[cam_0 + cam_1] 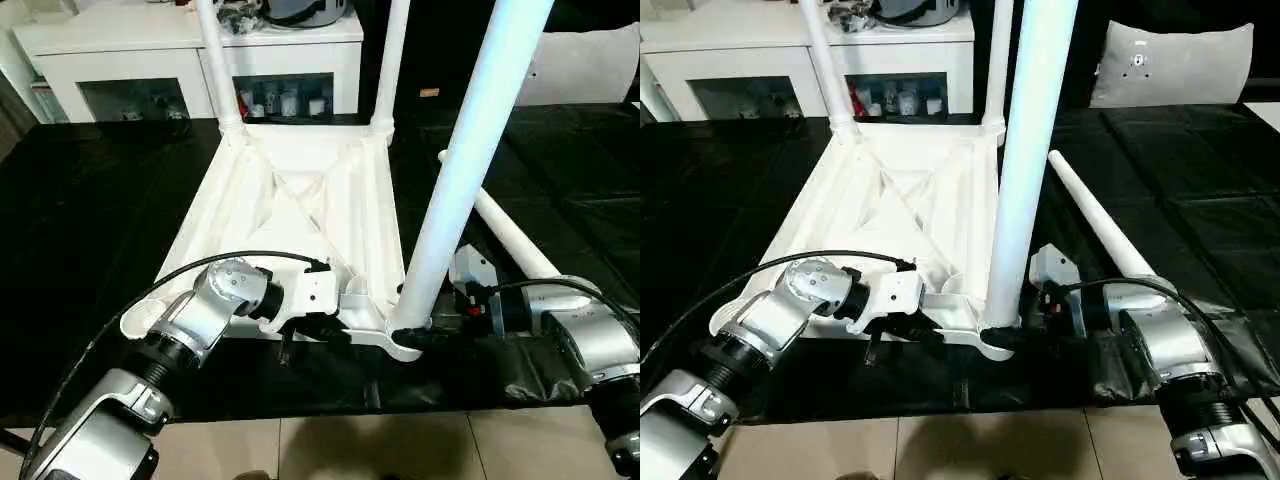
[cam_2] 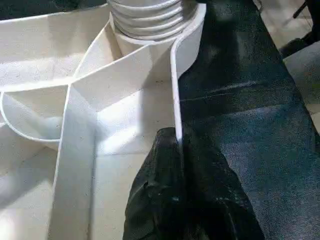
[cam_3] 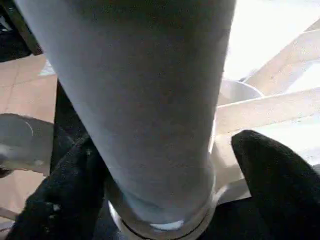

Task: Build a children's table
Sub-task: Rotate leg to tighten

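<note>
The white table top (image 1: 300, 190) lies upside down on a black mat, ribbed underside up. Two white legs (image 1: 215, 60) (image 1: 392, 60) stand in its far corner sockets. A third leg (image 1: 470, 150) stands in the near right socket. The fourth leg (image 1: 1095, 215) lies loose on the mat to the right. My left gripper (image 2: 177, 135) is shut on the thin near rim of the top, close to that socket. My right gripper (image 3: 160, 150) straddles the base of the third leg; one finger (image 3: 75, 190) touches it, while a gap shows beside the other.
A white cabinet (image 1: 130, 40) with dark glass doors stands behind the mat. A grey cushion (image 1: 1180, 60) lies at the back right. The mat's near edge runs beneath my arms, with the tiled floor (image 1: 350, 450) lower down.
</note>
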You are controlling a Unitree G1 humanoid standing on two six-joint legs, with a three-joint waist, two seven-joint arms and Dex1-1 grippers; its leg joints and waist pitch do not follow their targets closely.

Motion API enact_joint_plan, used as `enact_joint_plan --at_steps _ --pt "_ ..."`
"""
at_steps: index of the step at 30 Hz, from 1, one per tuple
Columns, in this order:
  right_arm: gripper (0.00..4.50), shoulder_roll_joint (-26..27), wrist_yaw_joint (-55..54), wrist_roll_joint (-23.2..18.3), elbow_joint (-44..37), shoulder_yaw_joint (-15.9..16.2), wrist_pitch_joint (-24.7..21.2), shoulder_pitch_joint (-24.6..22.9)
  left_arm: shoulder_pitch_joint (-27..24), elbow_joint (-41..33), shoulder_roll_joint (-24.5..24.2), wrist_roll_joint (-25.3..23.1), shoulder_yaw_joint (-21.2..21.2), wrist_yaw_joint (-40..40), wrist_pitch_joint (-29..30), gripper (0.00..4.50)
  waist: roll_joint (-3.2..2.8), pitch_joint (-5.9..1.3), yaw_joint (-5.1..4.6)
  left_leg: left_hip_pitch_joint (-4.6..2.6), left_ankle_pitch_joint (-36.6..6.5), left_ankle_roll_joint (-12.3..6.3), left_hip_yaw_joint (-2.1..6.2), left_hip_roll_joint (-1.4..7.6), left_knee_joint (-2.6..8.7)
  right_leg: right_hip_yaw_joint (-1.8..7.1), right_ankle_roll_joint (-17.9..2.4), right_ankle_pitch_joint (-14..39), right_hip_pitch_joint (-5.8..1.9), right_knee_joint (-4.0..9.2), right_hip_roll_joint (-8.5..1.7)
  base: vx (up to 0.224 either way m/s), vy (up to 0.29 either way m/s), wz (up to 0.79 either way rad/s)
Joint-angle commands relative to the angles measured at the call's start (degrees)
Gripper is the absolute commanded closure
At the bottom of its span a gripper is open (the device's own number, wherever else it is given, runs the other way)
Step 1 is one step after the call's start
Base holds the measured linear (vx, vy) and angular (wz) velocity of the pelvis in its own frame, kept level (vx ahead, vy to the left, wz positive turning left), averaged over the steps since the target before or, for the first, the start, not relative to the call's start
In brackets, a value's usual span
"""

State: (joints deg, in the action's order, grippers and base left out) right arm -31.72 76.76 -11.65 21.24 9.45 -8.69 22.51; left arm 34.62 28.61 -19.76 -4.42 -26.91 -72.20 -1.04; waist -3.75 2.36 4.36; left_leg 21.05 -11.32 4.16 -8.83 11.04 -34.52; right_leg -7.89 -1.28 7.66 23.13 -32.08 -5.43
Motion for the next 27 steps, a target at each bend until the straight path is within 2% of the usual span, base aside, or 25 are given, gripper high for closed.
enact_joint_plan --at_steps 1,2,6,7,12,13,14,16,17,19,22,23,24,25,26,27 --pt "0.57 -0.61 0.92 -0.58 -0.08 0.06 -0.98 0.73 1.26 0.03 0.18 -0.82 -1.52 -1.61 -1.47 4.50 1.47 -4.06 -0.43 -0.03 -9.48 -6.92 -0.18 2.01 3.73 2.79 -8.62 20.53 -3.74 3.62 -3.12 0.000 0.000 0.00" --pt "0.80 -0.72 1.28 -0.74 -0.38 0.14 -1.23 0.55 1.22 0.10 0.21 -0.82 -1.43 -1.50 -1.48 4.50 1.33 -4.07 -0.32 -0.08 -9.13 -6.99 -0.16 2.01 3.71 2.83 -8.69 20.59 -3.69 3.52 -3.13 0.000 0.000 0.00" --pt "1.03 -0.84 1.62 -1.04 -0.94 0.36 -1.52 0.17 0.88 0.25 0.21 -0.69 -1.34 -1.37 -1.62 4.50 1.32 -4.05 -0.27 -0.09 -8.85 -7.26 -0.23 2.04 3.68 2.87 -8.66 20.62 -3.64 3.55 -3.12 0.000 0.000 0.00" --pt "1.27 -0.68 1.61 -1.34 -1.22 0.38 -1.75 -0.03 0.51 0.06 0.19 -0.51 -1.24 -1.43 -1.49 4.50 1.15 -4.05 -0.25 -0.12 -8.92 -7.20 -0.20 2.04 3.68 2.86 -8.65 20.76 -3.63 3.55 -3.12 0.000 0.000 0.00" --pt "1.53 0.69 1.12 -2.54 -2.74 0.06 -3.35 -1.33 -0.81 -1.43 0.18 0.73 -0.35 -1.37 0.56 4.50 1.23 -4.09 -0.29 -0.10 -9.01 -7.13 -0.24 2.03 3.70 2.85 -8.55 20.75 -3.64 3.59 -3.08 0.000 0.000 0.00" --pt "1.71 0.69 1.12 -2.54 -2.74 0.06 -3.35 -1.33 -0.81 -1.43 0.18 0.73 -0.35 -1.37 0.56 4.50 1.26 -4.07 -0.31 -0.07 -9.10 -7.04 -0.23 2.03 3.72 2.83 -8.53 20.90 -3.67 3.59 -3.10 0.000 0.000 0.00" --pt "1.71 2.04 -0.99 -3.34 -4.15 -0.56 -5.76 -2.12 -1.60 -2.41 0.52 1.63 0.67 -0.32 2.32 4.50 1.23 -4.08 -0.31 -0.10 -8.97 -6.96 -0.24 2.00 3.70 2.86 -8.44 20.99 -3.70 3.62 -3.08 0.000 0.000 0.00" --pt "1.81 3.25 -4.18 -2.99 -4.76 -0.78 -7.39 -2.44 -2.28 -3.43 0.89 2.36 1.55 0.82 3.88 4.50 1.09 -4.02 -0.38 -0.03 -8.70 -6.77 -0.21 2.04 3.79 2.88 -8.43 20.93 -3.71 3.62 -3.11 0.000 0.000 0.00" --pt "1.83 3.34 -4.46 -2.92 -4.79 -0.78 -7.47 -2.46 -2.34 -3.52 0.92 2.41 1.61 0.91 4.00 4.50 1.17 -3.85 -0.79 -0.03 -9.65 -6.31 -0.18 1.89 3.90 2.70 -8.11 22.23 -3.66 3.83 -3.00 0.000 0.000 0.00" --pt "1.85 5.29 -10.08 -1.03 -4.03 -0.83 -7.89 -2.26 -2.90 -5.05 1.64 2.46 2.36 3.26 6.83 4.50 0.91 -3.74 -1.20 -0.07 -10.90 -5.72 -0.13 1.77 3.94 2.63 -7.44 24.07 -3.66 4.02 -3.00 0.000 0.000 0.00" --pt "1.86 9.95 -19.44 0.24 -2.13 -2.50 -8.77 -0.99 -2.95 -6.55 4.27 2.41 3.99 8.67 12.52 4.50 1.03 -3.21 -2.62 -0.40 -14.53 -3.79 -0.06 1.18 3.92 1.97 -4.92 31.62 -3.29 5.21 -2.85 0.000 0.000 0.00" --pt "1.86 11.95 -23.55 0.43 -0.84 -3.65 -9.58 -0.01 -2.77 -6.84 5.60 2.61 4.65 10.57 14.28 4.50 1.14 -2.89 -3.92 -0.42 -17.15 -2.92 0.20 0.78 3.70 1.16 -2.78 36.01 -3.21 5.94 -2.70 0.000 0.000 0.00" --pt "1.86 14.85 -29.60 0.59 1.12 -5.63 -11.24 1.58 -2.44 -7.25 7.82 2.74 5.75 13.68 17.22 4.50 1.29 -2.86 -4.48 -0.49 -18.10 -2.66 0.23 0.64 3.57 0.86 -2.07 37.21 -3.11 6.30 -2.60 0.000 0.000 0.00" --pt "1.86 16.14 -32.28 0.56 2.18 -6.58 -11.93 2.38 -2.24 -7.32 8.95 2.73 6.27 15.35 18.69 4.50 1.00 -2.85 -5.73 -0.53 -19.53 -2.16 0.54 0.48 3.29 0.16 -1.14 38.58 -3.13 6.67 -2.64 0.000 0.000 0.00" --pt "1.87 17.53 -35.38 0.78 3.29 -7.41 -12.59 3.24 -2.03 -7.37 10.24 2.64 6.75 17.19 19.98 4.50 0.76 -2.90 -6.30 -0.51 -20.23 -2.19 0.71 0.54 3.21 -0.08 -0.86 38.45 -3.27 6.88 -2.80 0.000 0.000 0.00" --pt "1.87 18.59 -37.91 1.08 4.28 -7.98 -12.88 3.94 -1.85 -7.33 11.28 2.55 7.09 18.63 20.85 4.50 0.48 -3.03 -7.38 0.15 -21.51 -2.36 1.34 0.97 3.51 -0.67 -0.73 36.32 -4.02 6.70 -2.95 0.000 0.000 0.00"
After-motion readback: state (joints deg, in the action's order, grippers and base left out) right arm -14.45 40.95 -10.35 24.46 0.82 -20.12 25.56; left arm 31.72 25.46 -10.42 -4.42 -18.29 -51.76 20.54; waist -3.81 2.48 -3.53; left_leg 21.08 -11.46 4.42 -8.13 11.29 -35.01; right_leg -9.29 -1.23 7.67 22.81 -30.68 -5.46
